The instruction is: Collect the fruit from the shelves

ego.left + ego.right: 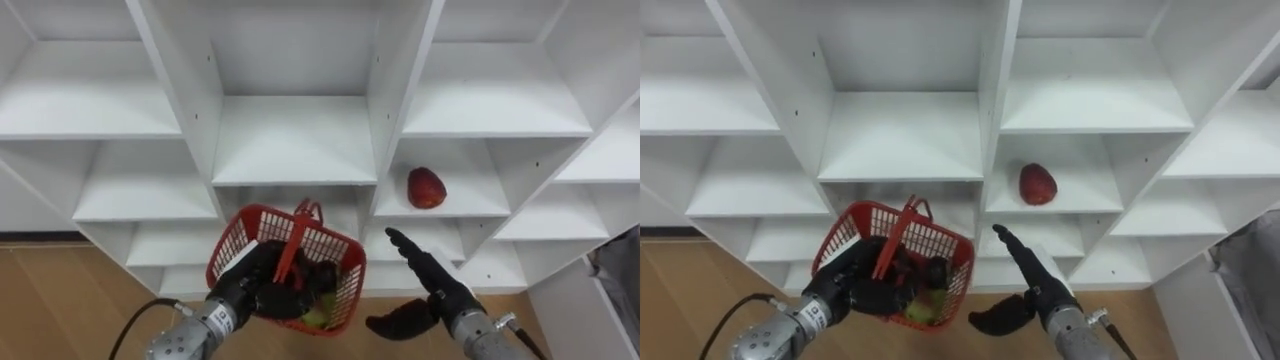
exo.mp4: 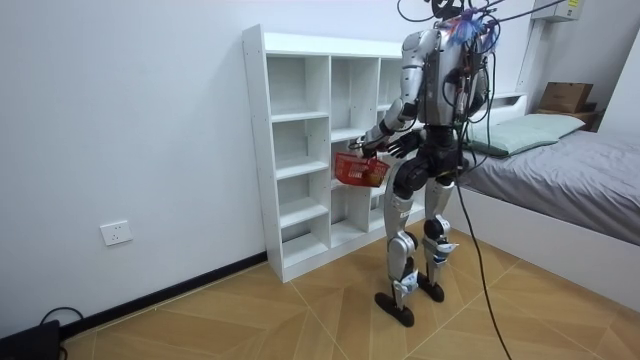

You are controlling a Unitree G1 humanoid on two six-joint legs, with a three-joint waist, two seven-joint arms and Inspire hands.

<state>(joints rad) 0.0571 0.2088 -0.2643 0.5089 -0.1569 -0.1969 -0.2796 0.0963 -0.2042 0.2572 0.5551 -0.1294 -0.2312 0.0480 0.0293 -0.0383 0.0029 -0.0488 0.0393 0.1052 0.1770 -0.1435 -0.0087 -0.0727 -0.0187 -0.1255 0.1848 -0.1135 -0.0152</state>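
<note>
1. bedroom-type space, wood floor (image 2: pixel 250 310), a bed (image 2: pixel 570 170) off at the room view's right. the robot is standing upright, right up against the white closet (image 2: pixel 257 140), facing its open shelves.
2. the red basket (image 1: pixel 232 240) hangs in front of the middle column, low down. i can see something greenish in the bottom of it, and the rest of what's in there is too dark to call.
3. the thing i'm after is the red fruit (image 1: pixel 426 187), sitting alone on a shelf in the column just right of the middle, towards that shelf's left side. it's roundish, a bit taller than wide.
4. my left hand (image 1: pixel 255 285) has its fingers wrapped around the basket's handle, so it's busy.
5. my right hand (image 1: pixel 442 293) is empty, fingers straight and thumb spread out to the side, held below the fruit's shelf and well short of it.
6. the fruit lies up and forward from those fingertips, well off to the right of where they point. so the right hand is clearly the nearer one, and i reckon it's a reach to the right and in over the shelf edge.
</note>
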